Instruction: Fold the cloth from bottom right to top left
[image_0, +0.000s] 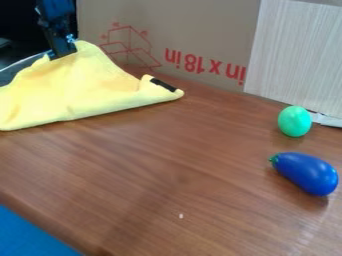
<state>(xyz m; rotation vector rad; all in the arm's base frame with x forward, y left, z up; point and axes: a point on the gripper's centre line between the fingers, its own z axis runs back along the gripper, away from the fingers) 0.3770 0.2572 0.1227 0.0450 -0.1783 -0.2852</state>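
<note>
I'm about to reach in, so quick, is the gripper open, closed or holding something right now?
Gripper: closed on the yellow cloth, holding a raised part of it.

On your right you have a blue toy eggplant (306, 173), lying on its side on the brown wooden table (153, 170), its green stem end pointing left and a little to the far side. Just beyond it, near but apart, you see a smooth green egg (294, 121). Along the far side, you face a cardboard sheet (200, 30) with red printing and a red line drawing; a pale, finely streaked panel (294, 55) stands at its right. By the panel's foot, at the far right, you can spot a whitish strip (326, 120). Nearer you, a tiny pale speck (181, 216) sits on the wood, and a blue surface (30, 232) fills the near left corner.
</note>
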